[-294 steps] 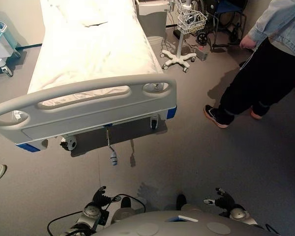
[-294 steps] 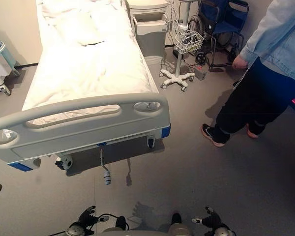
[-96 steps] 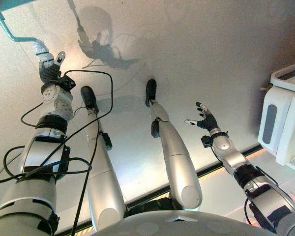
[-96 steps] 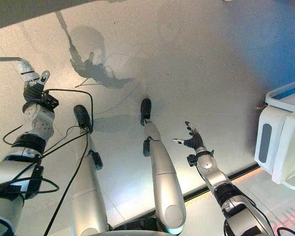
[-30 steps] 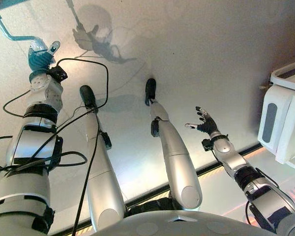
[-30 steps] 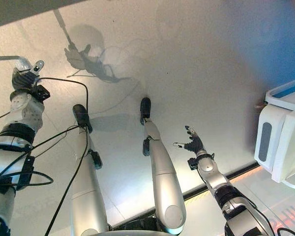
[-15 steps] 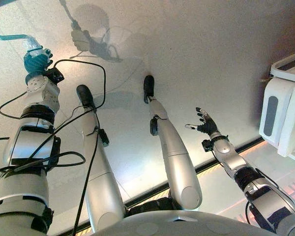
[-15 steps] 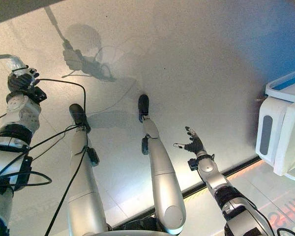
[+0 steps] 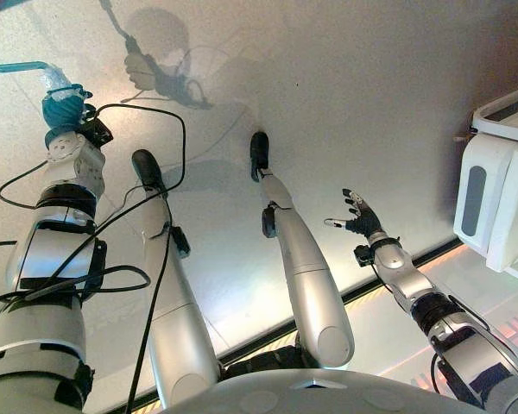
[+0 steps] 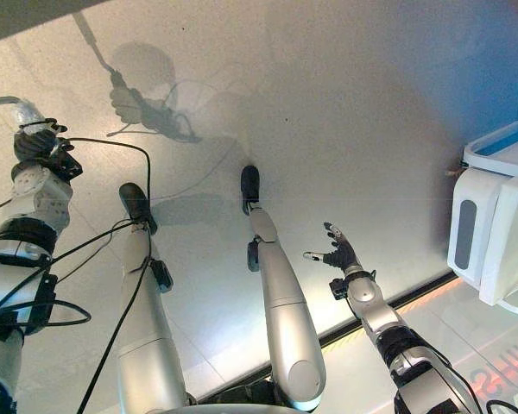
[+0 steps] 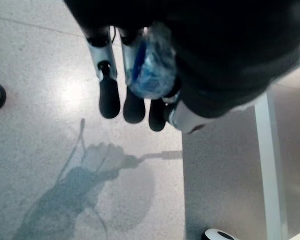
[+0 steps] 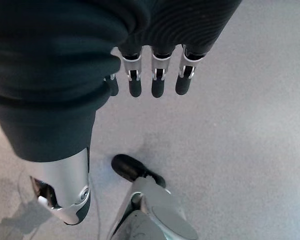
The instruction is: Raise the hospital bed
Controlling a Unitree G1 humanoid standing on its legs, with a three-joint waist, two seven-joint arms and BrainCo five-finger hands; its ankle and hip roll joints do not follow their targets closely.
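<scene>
Closest in, the right hand (image 9: 359,218) is hanging out over the bare floor (image 9: 345,95) with its fingers loose and spread, holding nothing. The right wrist view backs that up: straight fingers, grey floor past them. It's idle and well apart from the action.

Further out, at the far left edge of the floor in the eye views, the left hand (image 9: 62,105) is clenched around the bed's crank handle (image 11: 147,67). In the left wrist view you can see the fingers curled over a bluish, shiny grip. From that grip a thin metal crank rod (image 9: 13,64) runs off up-left, with a bend in it, and leaves the view at the left edge. The bed itself isn't in sight, so the crank is the only bit of the task's thing I can point at.

The relation that matters: the grip is already inside the left hand, its long axis pointing roughly along the arm's line, with the rod's offset arm lying crosswise to it. So my guess is the next move is just sweeping the hand round in a circle about the rod's axis. Left arm is the one on it; the right is nowhere near.

Counts: one crank, two robot hands, and one white-and-grey cabinet (image 9: 492,198) at the far right edge.
</scene>
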